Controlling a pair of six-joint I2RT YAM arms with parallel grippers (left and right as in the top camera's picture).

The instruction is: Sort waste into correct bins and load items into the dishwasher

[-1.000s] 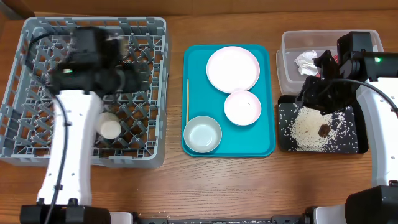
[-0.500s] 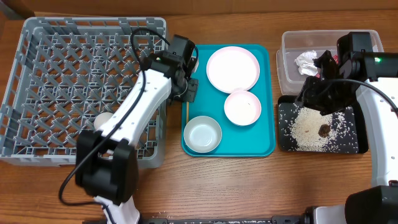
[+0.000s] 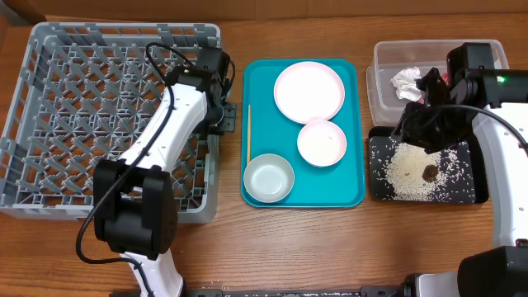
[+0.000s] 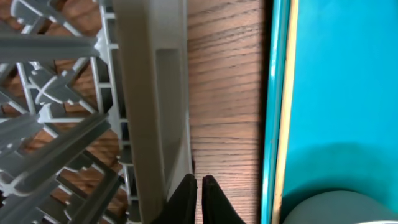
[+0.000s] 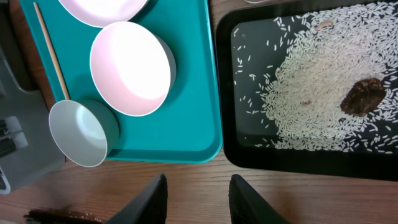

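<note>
Toward the dish rack [image 3: 49, 99] on the worktop's left, my left arm [image 3: 177, 124] is pulling back off the teal tray [image 3: 334, 188]. The left gripper [image 4: 196, 198] is pinching shut on nothing; I reckon it should be opening to straddle the thin wooden stick [image 3: 248, 132] along the tray's left lip. The grey metal bowl [image 3: 268, 178] is crowding the stick's near end; the right gripper [image 5: 198, 200] is hanging partly open near the right edge.

a teal serving tray [image 3: 340, 186] lies flat on the brown wooden table [image 3: 330, 247], near the table's middle.
</note>
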